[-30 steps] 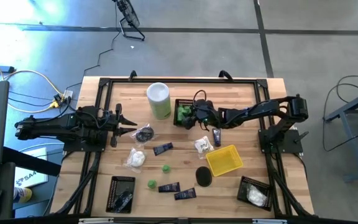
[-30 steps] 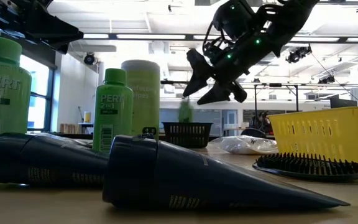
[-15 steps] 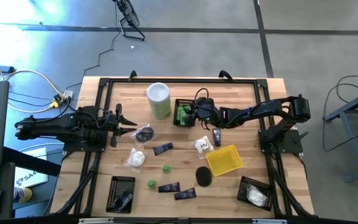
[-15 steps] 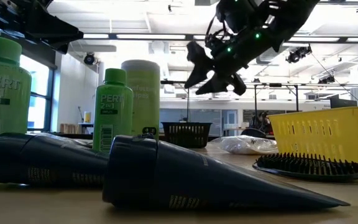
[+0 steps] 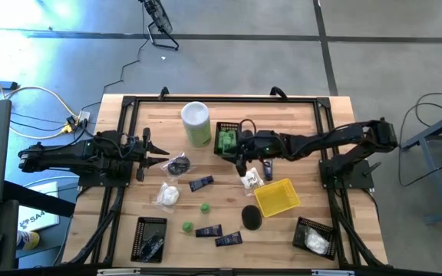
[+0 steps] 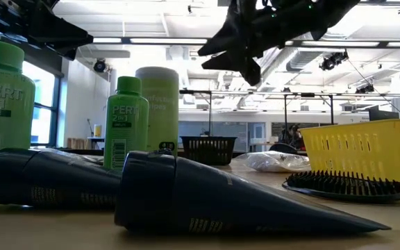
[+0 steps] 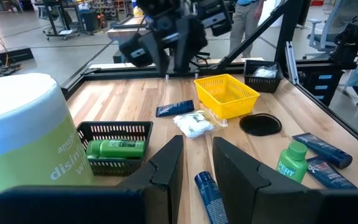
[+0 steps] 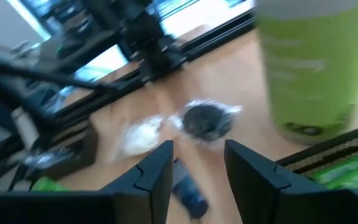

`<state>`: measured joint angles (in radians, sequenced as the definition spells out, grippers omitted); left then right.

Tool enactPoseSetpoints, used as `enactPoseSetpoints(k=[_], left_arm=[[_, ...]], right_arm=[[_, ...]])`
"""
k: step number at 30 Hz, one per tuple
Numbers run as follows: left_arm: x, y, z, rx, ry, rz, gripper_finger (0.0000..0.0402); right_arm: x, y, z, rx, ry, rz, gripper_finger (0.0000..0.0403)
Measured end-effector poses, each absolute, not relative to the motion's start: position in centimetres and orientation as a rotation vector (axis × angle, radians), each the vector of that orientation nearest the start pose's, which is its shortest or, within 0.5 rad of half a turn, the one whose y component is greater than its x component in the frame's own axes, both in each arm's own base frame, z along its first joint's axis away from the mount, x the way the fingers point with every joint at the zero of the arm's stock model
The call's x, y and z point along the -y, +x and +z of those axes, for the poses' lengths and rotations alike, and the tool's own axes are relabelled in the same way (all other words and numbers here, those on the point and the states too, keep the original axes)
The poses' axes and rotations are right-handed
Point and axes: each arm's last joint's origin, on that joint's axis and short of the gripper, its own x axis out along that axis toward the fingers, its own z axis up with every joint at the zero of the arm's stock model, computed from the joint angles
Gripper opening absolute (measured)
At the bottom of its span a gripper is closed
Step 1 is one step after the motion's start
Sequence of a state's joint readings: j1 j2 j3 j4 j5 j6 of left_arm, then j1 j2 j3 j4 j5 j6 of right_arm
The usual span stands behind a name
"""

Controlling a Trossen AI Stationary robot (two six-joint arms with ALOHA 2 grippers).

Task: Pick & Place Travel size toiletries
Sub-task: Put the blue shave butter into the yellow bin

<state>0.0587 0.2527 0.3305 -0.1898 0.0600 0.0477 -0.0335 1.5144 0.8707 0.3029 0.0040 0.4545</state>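
The toiletries lie spread on the wooden table: navy tubes, green bottles, white packets, a wrapped dark round piece and a dark round brush. Green bottles lie on their sides in the black mesh basket. My right gripper hangs open and empty just off the basket's near side, high above the table in the low view. My left gripper is open and empty at the table's left.
The tall white-and-green canister stands left of the black basket. A yellow basket sits right of centre. Two more black baskets stand at the near edge, one on the left and one on the right, which holds a white packet.
My right gripper has risen and drawn back from over the black basket toward the table's near edge, staying open. A green bottle seen falling under it a second ago now lies in the basket.
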Motion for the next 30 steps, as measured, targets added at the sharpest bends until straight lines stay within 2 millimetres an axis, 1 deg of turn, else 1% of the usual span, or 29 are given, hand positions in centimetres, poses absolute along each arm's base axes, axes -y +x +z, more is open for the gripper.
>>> enactPoseSetpoints(k=[3,6,13,17,25,28,30], left_arm=[[-0.4,10.0,23.8,-0.112,0.041,-0.001,0.0084],[-0.4,10.0,23.8,-0.112,0.041,-0.001,0.0084],[-0.4,10.0,23.8,-0.111,0.041,-0.001,0.0084],[-0.4,10.0,23.8,-0.111,0.041,-0.001,0.0084],[-0.4,10.0,23.8,-0.111,0.041,-0.002,0.0084],[-0.4,10.0,23.8,-0.112,0.041,-0.002,0.0084],[-0.4,10.0,23.8,-0.111,0.041,-0.002,0.0084]], right_arm=[[0.6,32.8,23.6,-0.337,0.441,-0.068,0.0135],[0.4,32.8,23.6,-0.338,0.44,-0.063,0.0136],[0.5,32.8,23.6,-0.337,0.446,-0.068,0.0137],[0.6,32.9,23.7,-0.315,0.472,-0.116,0.0135],[0.4,32.0,24.5,-0.334,0.494,-0.121,0.011],[0.0,31.2,24.9,-0.371,0.488,-0.132,0.01],[-0.4,30.6,25.2,-0.389,0.472,-0.177,0.0093]])
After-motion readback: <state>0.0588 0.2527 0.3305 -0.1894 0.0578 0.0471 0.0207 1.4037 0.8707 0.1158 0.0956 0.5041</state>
